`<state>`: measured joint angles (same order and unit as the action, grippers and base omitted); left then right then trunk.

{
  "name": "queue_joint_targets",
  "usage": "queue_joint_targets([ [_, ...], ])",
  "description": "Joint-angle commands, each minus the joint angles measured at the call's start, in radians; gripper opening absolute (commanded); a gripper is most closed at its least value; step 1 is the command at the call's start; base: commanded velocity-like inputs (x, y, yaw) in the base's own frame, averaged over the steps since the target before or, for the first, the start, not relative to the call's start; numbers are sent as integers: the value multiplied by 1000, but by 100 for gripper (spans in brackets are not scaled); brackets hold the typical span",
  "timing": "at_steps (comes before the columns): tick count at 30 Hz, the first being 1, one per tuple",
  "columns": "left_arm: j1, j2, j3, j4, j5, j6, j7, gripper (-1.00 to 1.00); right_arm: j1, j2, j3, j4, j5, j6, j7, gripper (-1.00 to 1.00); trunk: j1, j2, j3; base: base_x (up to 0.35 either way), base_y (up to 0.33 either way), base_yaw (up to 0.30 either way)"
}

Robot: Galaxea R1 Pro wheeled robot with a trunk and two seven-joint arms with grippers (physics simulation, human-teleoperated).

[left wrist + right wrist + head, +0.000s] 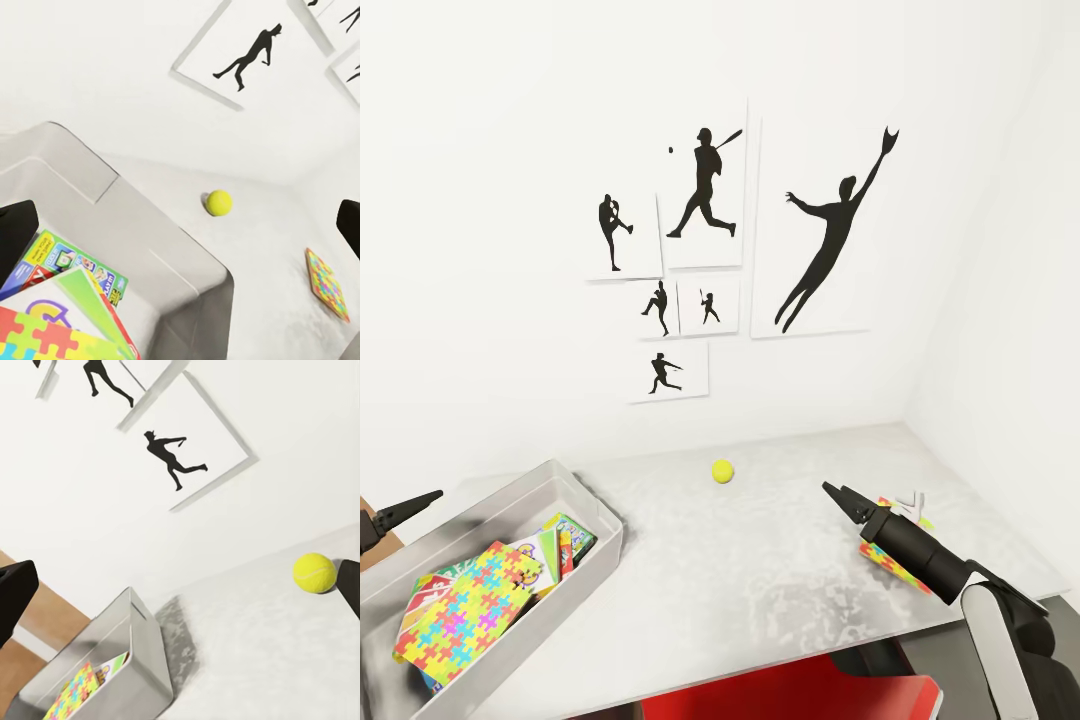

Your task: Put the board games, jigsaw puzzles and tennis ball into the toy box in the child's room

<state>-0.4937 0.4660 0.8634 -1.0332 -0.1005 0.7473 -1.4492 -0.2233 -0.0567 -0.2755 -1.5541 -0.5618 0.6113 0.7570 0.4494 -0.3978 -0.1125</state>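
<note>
Right claw [832,489] open, empty, angled toward ball [723,471] beyond bin [575,490], likely lining up a grab; left claw [428,496] also open.

Your right gripper [836,493] is matte black, with slim fingers tapering to sharp points, on a smooth black cylindrical wrist. Behind that wrist the arm turns into a pale grey link with rounded black joint housings (no cables or markings visible). Your left gripper [422,500] has the same black pointed look.
</note>
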Motion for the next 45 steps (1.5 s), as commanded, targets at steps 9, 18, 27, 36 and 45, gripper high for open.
queue_joint_targets([
  [9, -2, -2, 0, -4, -9, 10, -12, 100, -22, -3, -10, -8, 9, 110, -167, 100, 1, -2, -2, 0, 0, 0],
  [18, -2, -5, -4, -8, -12, 11, -95, 100, -300, -19, -2, 5, 14, 404, -596, 100, 1, -2, -2, 0, 0, 0],
  [27, -2, -35, -17, -31, -12, 18, -122, 100, -571, -36, 92, 263, 12, 436, -897, 100, 1, -2, -2, 0, 0, 0],
  [36, -6, -114, -172, -136, -13, 131, -122, 100, -617, -72, 148, 343, 13, 436, -927, 100, 1, -2, -2, 0, 0, 0],
  [45, -38, -188, -428, -246, -14, 271, -122, 100, -629, -76, 246, 352, 14, 436, -929, 100, 1, -2, -4, 0, 0, 0],
])
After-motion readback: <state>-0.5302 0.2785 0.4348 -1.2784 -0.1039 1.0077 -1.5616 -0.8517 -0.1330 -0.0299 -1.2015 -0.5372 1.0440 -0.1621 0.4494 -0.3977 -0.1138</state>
